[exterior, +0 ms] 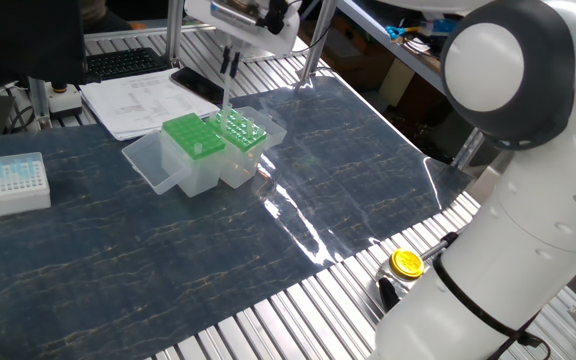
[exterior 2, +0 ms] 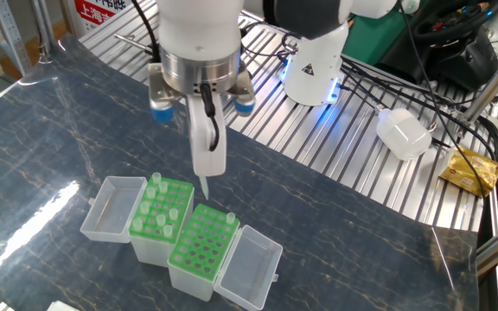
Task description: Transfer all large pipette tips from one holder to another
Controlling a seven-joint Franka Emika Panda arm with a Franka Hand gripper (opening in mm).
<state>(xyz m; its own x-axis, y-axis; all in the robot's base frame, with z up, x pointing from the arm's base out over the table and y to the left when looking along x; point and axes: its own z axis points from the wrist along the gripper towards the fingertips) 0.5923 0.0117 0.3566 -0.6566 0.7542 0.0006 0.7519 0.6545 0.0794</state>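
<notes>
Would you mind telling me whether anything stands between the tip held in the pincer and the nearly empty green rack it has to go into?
Nothing visible does. The pincer holds a large pipette tip in open air above the gap between the fuller rack and the nearly empty rack, whose holes lie open beneath.

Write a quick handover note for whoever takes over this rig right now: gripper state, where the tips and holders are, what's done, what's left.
Gripper: shut on one large tip, hanging clear above the gap between the two green holders.
Source holder: still has about eight tips standing in it.
Target holder: beside it, touching; one tip seated at its far corner, the other holes look empty.
Done: one tip moved, a second lifted out.
Left: seat the held tip in the target holder, then move the rest.
</notes>
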